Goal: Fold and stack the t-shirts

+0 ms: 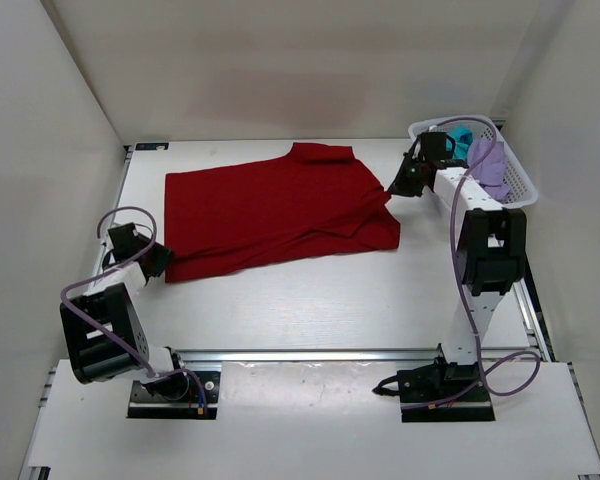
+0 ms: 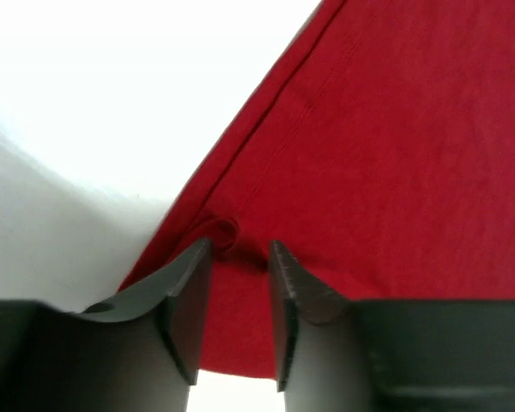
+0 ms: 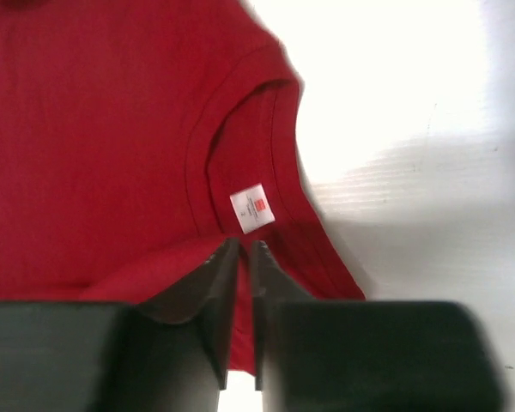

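Red shirt [image 1: 270, 215] lies spread flat on counter [image 1: 330, 300], mid to far-left area, sleeve end toward far edge, bottom hem toward left edge. Its right side near the collar [image 3: 219, 112] is rumpled and drawn up toward the R hand.

L hand [image 1: 152, 262] sits low at shirt's near-left corner, close to counter's left edge. Wrist view: fingers w/ a narrow gap, small pucker of hem btwn the tips; can't tell if it's actually pinched.

R hand [image 1: 395, 187] is at shirt's right edge, toward far-right corner. Wrist view: fingers nearly together, clamped on a thin fold of red cloth just below the white label [image 3: 252, 209] inside the collar.

Basket [image 1: 525, 185] sits at far-right corner, just beside R arm. Teal shirt [image 1: 462, 133] is bunched in its far end, lavender shirt [image 1: 492, 165] bunched next to it, nearer side. Both unfolded, touching each other.
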Controlling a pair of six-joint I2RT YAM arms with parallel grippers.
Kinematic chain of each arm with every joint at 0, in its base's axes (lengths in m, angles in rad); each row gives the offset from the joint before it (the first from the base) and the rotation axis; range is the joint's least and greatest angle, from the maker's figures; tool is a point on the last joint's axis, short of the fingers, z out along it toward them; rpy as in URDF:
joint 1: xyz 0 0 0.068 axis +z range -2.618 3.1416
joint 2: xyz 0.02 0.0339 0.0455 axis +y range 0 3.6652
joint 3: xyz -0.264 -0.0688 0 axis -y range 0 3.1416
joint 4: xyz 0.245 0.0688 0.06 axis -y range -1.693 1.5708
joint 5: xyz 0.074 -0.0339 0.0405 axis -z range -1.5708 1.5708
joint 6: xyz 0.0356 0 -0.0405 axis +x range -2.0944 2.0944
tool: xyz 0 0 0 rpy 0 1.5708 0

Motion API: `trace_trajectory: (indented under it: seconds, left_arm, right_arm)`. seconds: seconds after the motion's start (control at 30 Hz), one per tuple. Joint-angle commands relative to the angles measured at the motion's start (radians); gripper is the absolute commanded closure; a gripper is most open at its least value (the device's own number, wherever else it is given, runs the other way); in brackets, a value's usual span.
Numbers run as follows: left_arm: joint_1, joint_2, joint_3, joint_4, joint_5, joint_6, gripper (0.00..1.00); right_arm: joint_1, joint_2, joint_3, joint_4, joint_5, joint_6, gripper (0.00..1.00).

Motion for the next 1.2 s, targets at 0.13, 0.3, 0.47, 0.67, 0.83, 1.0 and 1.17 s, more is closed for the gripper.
trace_trajectory:
  seconds: [0.13, 0.3, 0.47, 0.67, 0.83, 1.0, 1.17]
  left_arm:
    - [0.054, -0.114, 0.044, 0.019, 0.021, -0.003, 0.41]
    - [0.010, -0.215, -0.038, -0.010, 0.001, 0.017, 0.58]
    - [0.012, -0.263, -0.180, 0.027, 0.073, 0.001, 0.61]
    - [-0.010, -0.272, -0.239, 0.045, 0.123, -0.026, 0.52]
    - [-0.014, -0.229, -0.259, 0.087, 0.146, -0.036, 0.51]
    - [-0.004, -0.169, -0.264, 0.131, 0.142, -0.054, 0.52]
    - [-0.013, -0.132, -0.281, 0.180, 0.127, -0.086, 0.57]
  right_arm:
    - [0.012, -0.105, -0.027, 0.014, 0.016, -0.024, 0.74]
    - [-0.004, -0.380, -0.396, 0.231, -0.006, 0.072, 0.94]
    - [-0.038, -0.530, -0.740, 0.375, -0.013, 0.126, 1.00]
    - [-0.077, -0.496, -0.817, 0.401, -0.076, 0.102, 0.72]
    - [-0.087, -0.404, -0.782, 0.401, -0.118, 0.086, 0.69]
    - [-0.096, -0.338, -0.749, 0.429, -0.153, 0.102, 0.70]
    - [-0.093, -0.335, -0.740, 0.467, -0.136, 0.093, 0.69]
